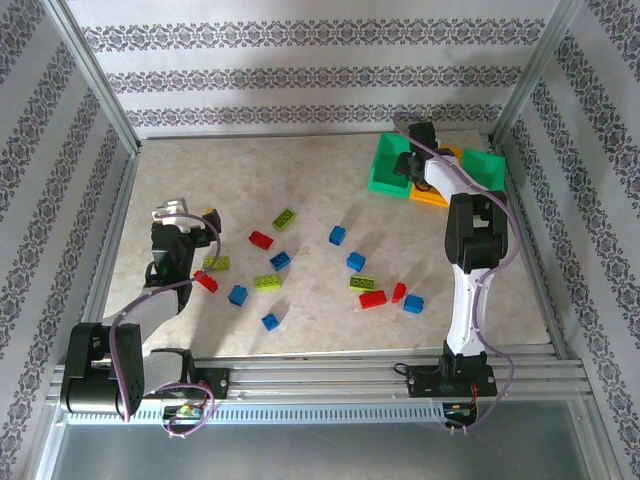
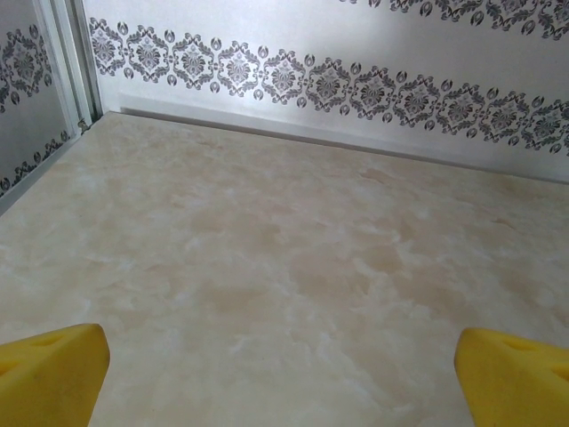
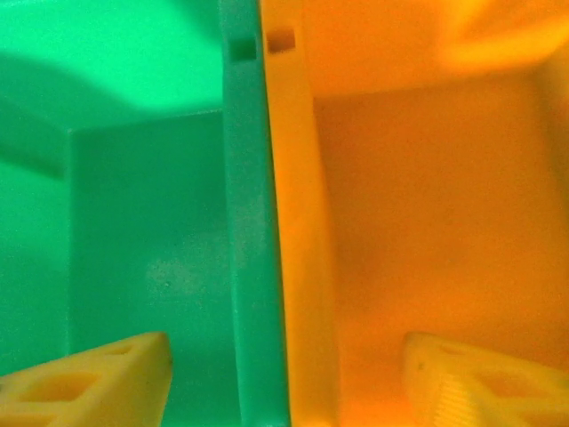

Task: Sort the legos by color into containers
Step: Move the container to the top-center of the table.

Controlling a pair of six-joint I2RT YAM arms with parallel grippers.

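I count, on the marbled counter (image 1: 320, 180) with patterned walls (image 1: 300, 70) around, legos (image 1: 280, 260) (six blue, four red, four lime) and three bins (image 1: 382, 180); left fingers (image 2: 53, 374) spread wide, right fingers (image 3: 89, 382) apart, both empty.

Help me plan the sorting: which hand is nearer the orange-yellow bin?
Right. The right hand hangs above the wall shared by a green bin and the orange-yellow bin. The left hand is far across the table, by its left edge.
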